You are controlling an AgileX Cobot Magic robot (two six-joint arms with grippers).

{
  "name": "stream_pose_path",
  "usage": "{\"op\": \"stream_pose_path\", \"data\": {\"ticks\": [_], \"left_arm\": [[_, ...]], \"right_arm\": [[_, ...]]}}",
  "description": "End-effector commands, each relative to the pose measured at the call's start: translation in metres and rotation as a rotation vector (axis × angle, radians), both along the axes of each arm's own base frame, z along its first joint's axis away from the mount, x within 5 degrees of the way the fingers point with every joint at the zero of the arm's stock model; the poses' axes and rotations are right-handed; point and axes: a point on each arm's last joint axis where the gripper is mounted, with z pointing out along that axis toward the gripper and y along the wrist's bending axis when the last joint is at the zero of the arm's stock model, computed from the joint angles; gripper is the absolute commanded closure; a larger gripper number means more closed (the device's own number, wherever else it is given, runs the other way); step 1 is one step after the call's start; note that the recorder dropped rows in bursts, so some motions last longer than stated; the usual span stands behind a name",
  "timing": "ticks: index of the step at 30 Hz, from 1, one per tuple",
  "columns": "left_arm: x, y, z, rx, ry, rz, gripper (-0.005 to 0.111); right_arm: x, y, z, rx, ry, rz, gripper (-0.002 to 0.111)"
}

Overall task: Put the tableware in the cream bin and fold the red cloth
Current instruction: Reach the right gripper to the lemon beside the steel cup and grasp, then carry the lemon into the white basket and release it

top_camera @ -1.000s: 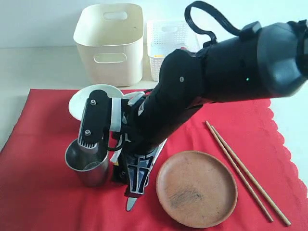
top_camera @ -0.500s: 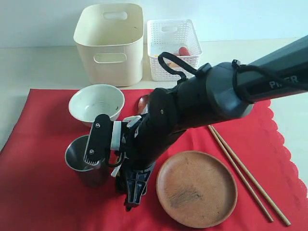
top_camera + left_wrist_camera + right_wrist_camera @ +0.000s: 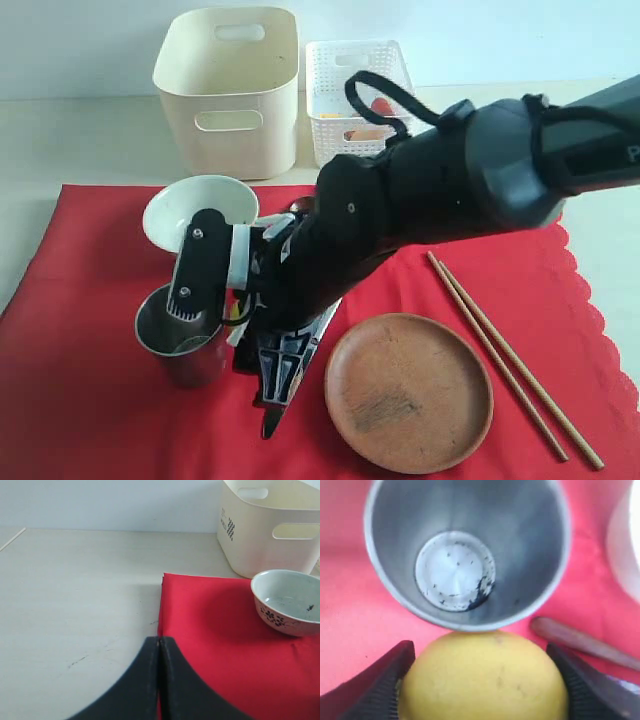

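In the right wrist view my right gripper (image 3: 481, 655) is shut on a yellow lemon (image 3: 482, 680), both pads against its sides. The lemon touches the rim of the empty steel cup (image 3: 465, 555). Beside it lies the brown spoon (image 3: 580, 640). In the exterior view the right arm reaches across to the cup (image 3: 180, 335) on the red cloth (image 3: 80, 380). The bowl (image 3: 200, 210), brown plate (image 3: 408, 390), chopsticks (image 3: 510, 355) and knife tip (image 3: 272, 415) also lie on the cloth. My left gripper (image 3: 159, 641) is shut and empty over the cloth's edge (image 3: 210, 645).
The cream bin (image 3: 228, 90) stands behind the cloth, with the white lattice basket (image 3: 345, 75) holding food pieces to its right. The left wrist view shows the bin (image 3: 270, 530) and the bowl (image 3: 287, 600) ahead, with bare pale tabletop (image 3: 75, 590) beside the cloth.
The right arm's upper part has swung back and lower in the exterior view while its gripper stays beside the cup. The left gripper shows no change.
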Motion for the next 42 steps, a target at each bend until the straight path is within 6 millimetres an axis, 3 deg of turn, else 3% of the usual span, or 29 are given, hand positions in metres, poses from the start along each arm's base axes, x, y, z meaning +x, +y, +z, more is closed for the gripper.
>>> {"op": "stream_pose_path", "data": {"ticks": [1, 6, 10, 19, 22, 27, 30, 34, 37, 40, 42], "left_arm": [[0.0, 0.0, 0.001, 0.005, -0.017, 0.002, 0.107], [0.0, 0.0, 0.001, 0.005, -0.017, 0.002, 0.107], [0.0, 0.0, 0.001, 0.005, -0.017, 0.002, 0.107], [0.0, 0.0, 0.001, 0.005, -0.017, 0.002, 0.107], [0.0, 0.0, 0.001, 0.005, -0.017, 0.002, 0.107], [0.0, 0.0, 0.001, 0.005, -0.017, 0.002, 0.107], [0.0, 0.0, 0.001, 0.005, -0.017, 0.002, 0.107], [0.0, 0.0, 0.001, 0.005, -0.017, 0.002, 0.107], [0.0, 0.0, 0.001, 0.005, -0.017, 0.002, 0.107], [0.0, 0.0, 0.001, 0.005, -0.017, 0.002, 0.107], [0.0, 0.0, 0.001, 0.005, -0.017, 0.002, 0.107]], "right_arm": [[-0.001, -0.002, 0.029, 0.062, -0.051, -0.005, 0.108], [-0.002, -0.009, 0.058, 0.105, -0.13, 0.013, 0.108], [0.011, -0.021, 0.072, 0.128, -0.192, -0.022, 0.108], [0.063, -0.055, 0.088, 0.24, -0.381, -0.262, 0.108], [0.093, -0.084, 0.099, 0.315, -0.505, -0.437, 0.108], [0.128, -0.108, 0.1, 0.327, -0.514, -0.569, 0.108], [0.162, -0.124, 0.1, 0.354, -0.472, -0.685, 0.108], [0.214, -0.13, 0.085, 0.34, -0.39, -0.722, 0.108], [0.254, -0.134, 0.066, 0.433, -0.325, -0.874, 0.108], [0.274, -0.133, 0.044, 0.48, -0.27, -0.961, 0.108], [0.277, -0.132, 0.031, 0.478, -0.242, -0.983, 0.108]]}}
